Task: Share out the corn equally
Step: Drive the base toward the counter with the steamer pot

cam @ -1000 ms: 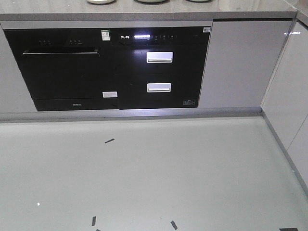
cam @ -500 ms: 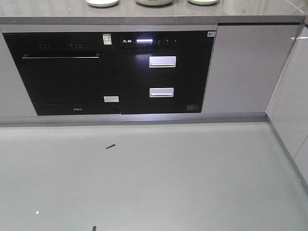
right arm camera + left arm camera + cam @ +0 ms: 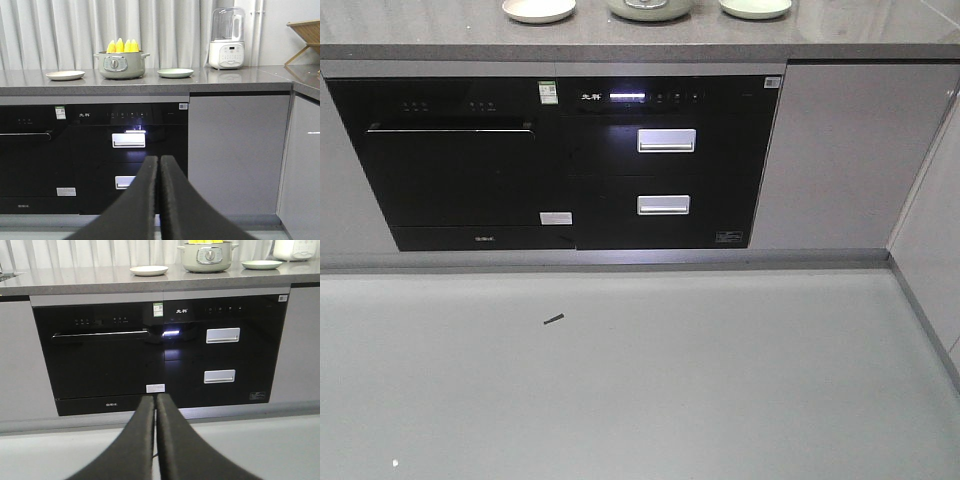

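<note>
the front view has closed in on the counter (image 3: 440, 35); the corn (image 3: 123, 46) stands in the pot (image 3: 121, 66) mid-counter, between cream plate (image 3: 65, 75) and green plate (image 3: 175, 73), untouched. left gripper (image 3: 154, 399) and right gripper (image 3: 159, 159) both pinched together, empty: approach only, no sharing yet

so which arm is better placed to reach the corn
Right, narrowly: the pot sits closer to centre for the right tool, corn in full view, than for the left tool. Both are shut.
</note>
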Robot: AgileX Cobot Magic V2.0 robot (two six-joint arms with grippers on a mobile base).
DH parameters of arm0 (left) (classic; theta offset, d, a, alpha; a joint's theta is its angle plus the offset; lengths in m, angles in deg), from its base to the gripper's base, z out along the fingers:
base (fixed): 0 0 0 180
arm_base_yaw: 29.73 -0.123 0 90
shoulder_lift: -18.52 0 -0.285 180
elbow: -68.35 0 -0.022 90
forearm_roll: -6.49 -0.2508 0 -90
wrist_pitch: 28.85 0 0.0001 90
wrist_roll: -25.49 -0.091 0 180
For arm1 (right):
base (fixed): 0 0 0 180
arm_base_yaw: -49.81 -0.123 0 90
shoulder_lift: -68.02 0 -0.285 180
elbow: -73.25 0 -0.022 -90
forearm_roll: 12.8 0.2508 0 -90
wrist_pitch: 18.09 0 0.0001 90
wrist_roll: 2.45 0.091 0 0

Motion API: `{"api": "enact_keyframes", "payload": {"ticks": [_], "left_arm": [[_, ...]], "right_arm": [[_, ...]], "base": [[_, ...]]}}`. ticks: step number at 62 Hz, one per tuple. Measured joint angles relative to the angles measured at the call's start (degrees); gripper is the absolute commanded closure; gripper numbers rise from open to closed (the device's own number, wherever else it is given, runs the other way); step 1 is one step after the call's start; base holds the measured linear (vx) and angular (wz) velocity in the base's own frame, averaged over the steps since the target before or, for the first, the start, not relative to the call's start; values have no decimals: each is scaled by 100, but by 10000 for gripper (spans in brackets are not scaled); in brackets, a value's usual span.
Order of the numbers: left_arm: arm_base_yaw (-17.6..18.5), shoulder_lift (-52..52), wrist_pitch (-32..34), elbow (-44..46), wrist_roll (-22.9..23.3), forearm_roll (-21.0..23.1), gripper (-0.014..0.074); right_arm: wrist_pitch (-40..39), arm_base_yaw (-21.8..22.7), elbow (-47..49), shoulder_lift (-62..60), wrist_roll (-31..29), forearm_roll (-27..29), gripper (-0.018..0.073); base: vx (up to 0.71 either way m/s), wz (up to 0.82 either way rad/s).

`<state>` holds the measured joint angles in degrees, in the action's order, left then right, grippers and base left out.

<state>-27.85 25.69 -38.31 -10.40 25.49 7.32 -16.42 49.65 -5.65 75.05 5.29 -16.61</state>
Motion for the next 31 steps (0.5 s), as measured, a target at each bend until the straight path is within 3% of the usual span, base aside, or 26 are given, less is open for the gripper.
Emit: {"api": "enact_keyframes", "payload": {"ticks": [31], "left_arm": [[0,0,0,0,0,0,603]], "right_arm": [[0,0,0,0,0,0,561]], "base": [[17,3]]}}
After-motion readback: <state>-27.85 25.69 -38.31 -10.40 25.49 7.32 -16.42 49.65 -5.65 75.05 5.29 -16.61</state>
